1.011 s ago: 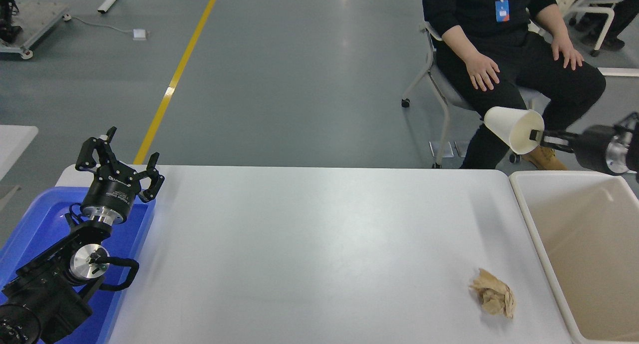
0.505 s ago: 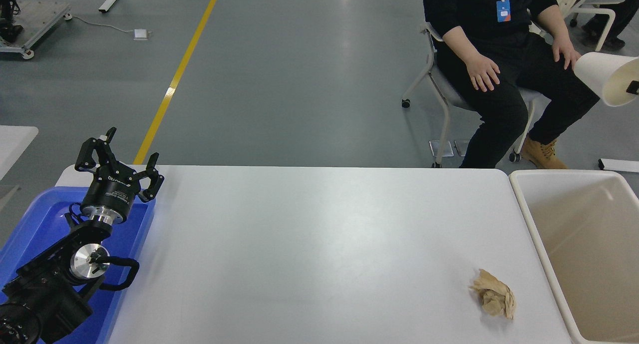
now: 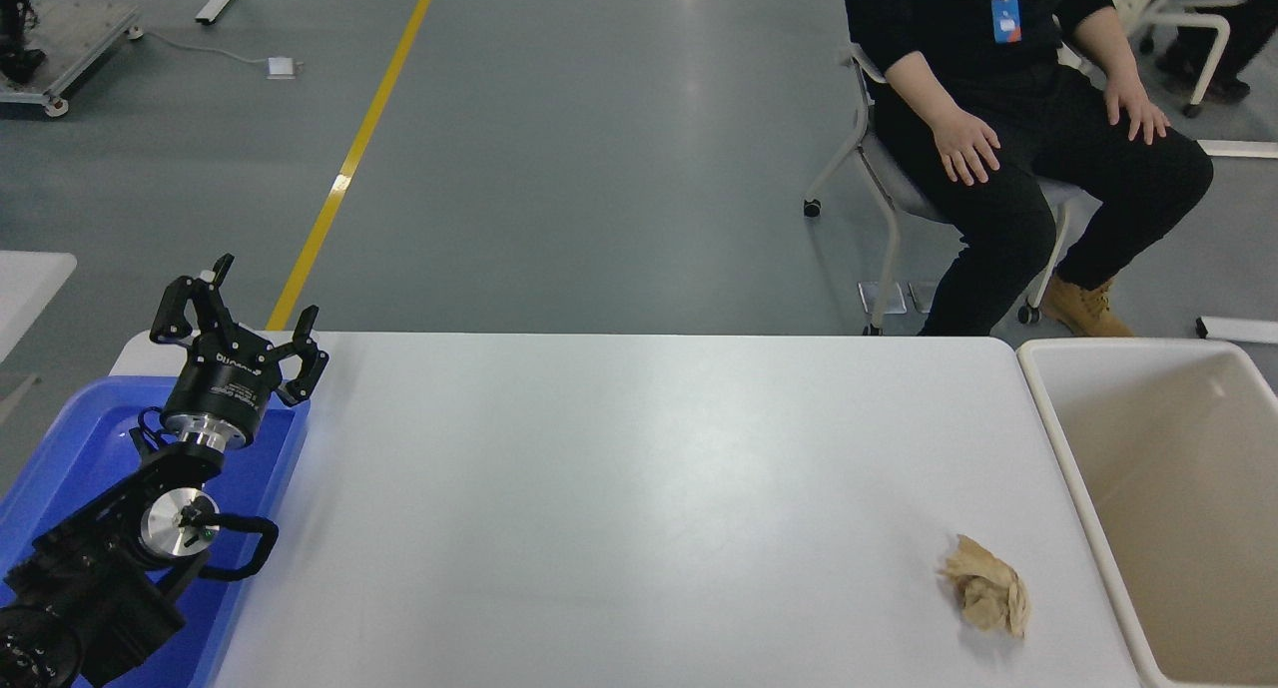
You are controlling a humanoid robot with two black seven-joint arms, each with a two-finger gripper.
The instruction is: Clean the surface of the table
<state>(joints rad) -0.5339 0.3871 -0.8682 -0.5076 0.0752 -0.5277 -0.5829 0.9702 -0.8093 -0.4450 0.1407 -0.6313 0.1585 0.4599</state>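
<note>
Now | right arm out of view; left claw (image 3: 243,321) parked, fingers spread, over the blue tray (image 3: 60,448) | bench surface (image 3: 619,488) ahead of you | crumpled brown paper (image 3: 985,598) remains near the beige bin (image 3: 1058,438) | you likely grasp that next.

single high head view, facing forward and down, table surface (image 3: 619,488) close below

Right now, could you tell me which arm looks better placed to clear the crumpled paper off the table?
Probably the right, though it is out of view now. The crumpled paper lies near the table surface's right edge, beside the beige bin. The left gripper sits open over the blue tray, far across the table.
</note>
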